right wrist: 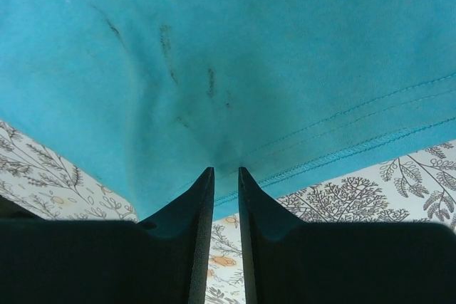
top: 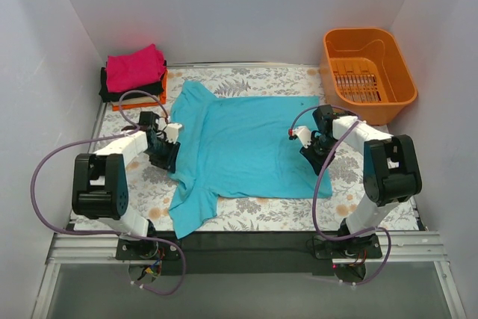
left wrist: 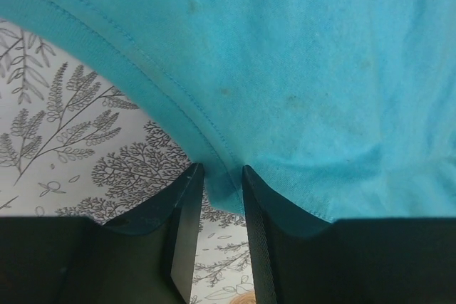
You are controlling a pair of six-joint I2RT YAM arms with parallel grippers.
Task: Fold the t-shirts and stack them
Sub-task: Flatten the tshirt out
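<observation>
A tabletop [top: 254, 211] covered in a white print of grey ferns and small orange flowers fills the floor of a booth with plain white walls [top: 224, 5] on three sides. At its middle lies a teal short-sleeved cloth t-shirt [top: 246, 143], spread flat and turned sideways. Its sleeves point to 11 and 7 o'clock and its straight hem faces 3 o'clock.

The left claw [left wrist: 219, 170] sits at the shirt's 9 o'clock edge, part open over the stitched teal edge, its black fingers apart. The right claw [right wrist: 226, 172] sits at the 3 o'clock hem, its fingers nearly together on the double-stitched edge, with the cloth puckering toward their tips.

In the 10 o'clock corner a folded magenta-pink shirt [top: 134, 66] rests on a folded black shirt [top: 112, 93], with a folded orange shirt [top: 162, 86] under both. An orange plastic basket [top: 396, 87] with a slotted bottom stands at 2 o'clock, apart from the teal shirt.
</observation>
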